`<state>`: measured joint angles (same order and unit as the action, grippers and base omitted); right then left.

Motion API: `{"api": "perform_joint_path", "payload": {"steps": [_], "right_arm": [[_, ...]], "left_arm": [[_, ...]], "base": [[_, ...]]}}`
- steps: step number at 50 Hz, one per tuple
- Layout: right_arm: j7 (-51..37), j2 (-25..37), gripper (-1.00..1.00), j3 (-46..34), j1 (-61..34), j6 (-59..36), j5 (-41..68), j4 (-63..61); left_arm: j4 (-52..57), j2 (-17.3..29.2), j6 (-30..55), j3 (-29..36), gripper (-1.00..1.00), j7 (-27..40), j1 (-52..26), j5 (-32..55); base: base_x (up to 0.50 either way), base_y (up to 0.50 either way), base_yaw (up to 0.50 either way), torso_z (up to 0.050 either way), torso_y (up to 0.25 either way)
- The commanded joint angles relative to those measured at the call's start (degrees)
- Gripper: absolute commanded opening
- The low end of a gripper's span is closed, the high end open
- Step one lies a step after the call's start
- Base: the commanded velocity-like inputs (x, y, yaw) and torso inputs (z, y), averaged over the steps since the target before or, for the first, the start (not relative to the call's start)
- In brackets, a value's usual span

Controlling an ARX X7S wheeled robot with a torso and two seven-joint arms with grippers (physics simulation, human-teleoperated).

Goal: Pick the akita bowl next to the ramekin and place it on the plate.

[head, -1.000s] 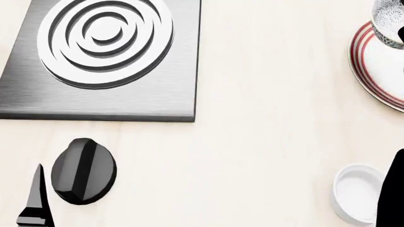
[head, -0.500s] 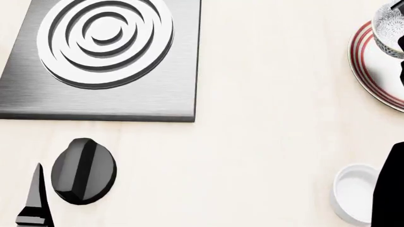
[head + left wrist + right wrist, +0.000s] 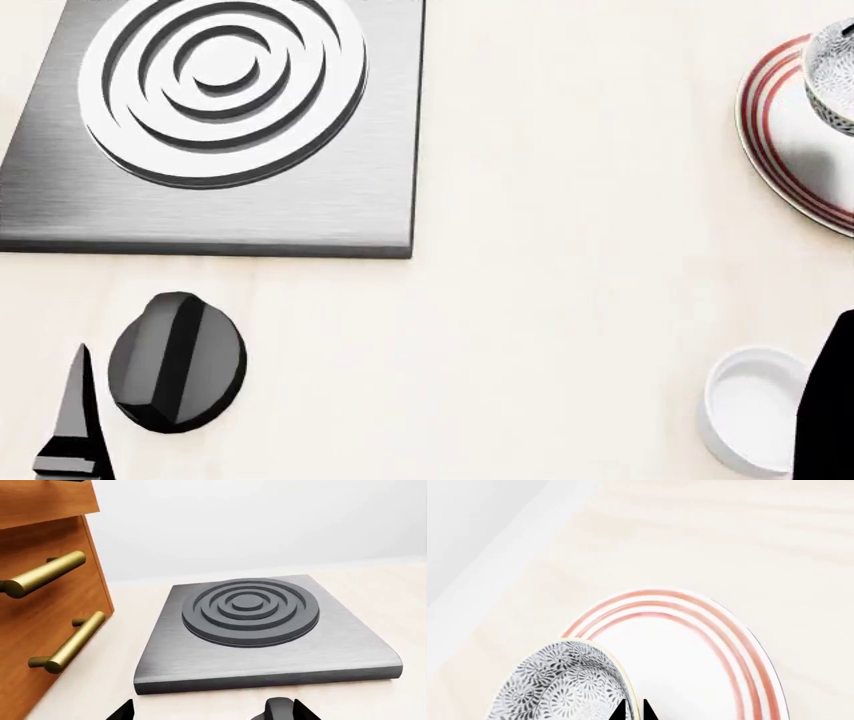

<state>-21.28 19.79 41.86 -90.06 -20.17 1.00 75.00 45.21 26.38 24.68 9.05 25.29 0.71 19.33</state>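
Left wrist view: the hotplate [image 3: 250,630] sat on the surface beside a drawer unit [image 3: 40,595]; of the left hand [image 3: 207,712] only dark finger tips showed, set apart and empty.

Head view: the bowl [image 3: 834,75] stood over the plate [image 3: 787,140] at far right, cut by the edge; the ramekin [image 3: 750,405] lay near right.

Right wrist view: the right hand [image 3: 634,711] pinched the bowl's rim, fingers closed on it. Letting go off-centre risked tipping the bowl over the plate's lip.
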Motion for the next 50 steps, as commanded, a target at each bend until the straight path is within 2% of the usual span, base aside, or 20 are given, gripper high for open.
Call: {"api": "perform_joint_path", "payload": {"steps": [1, 50], "right_arm": [[0.44, 0.25, -1.00, 0.62, -0.22, 0.55, -0.68, -0.03], [-1.08, 0.39, -1.00, 1.30, 2.58, 1.06, -0.98, -0.03]], "left_arm": [[-0.10, 0.16, -0.20, 0.07, 1.00, 0.11, 0.05, 0.05], [-0.70, 0.72, -0.68, 0.22, 1.00, 0.58, -0.15, 0.59]], "base": [[0.00, 0.00, 0.00, 0.000, 0.000], [0.00, 0.00, 0.00, 0.000, 0.000]]}}
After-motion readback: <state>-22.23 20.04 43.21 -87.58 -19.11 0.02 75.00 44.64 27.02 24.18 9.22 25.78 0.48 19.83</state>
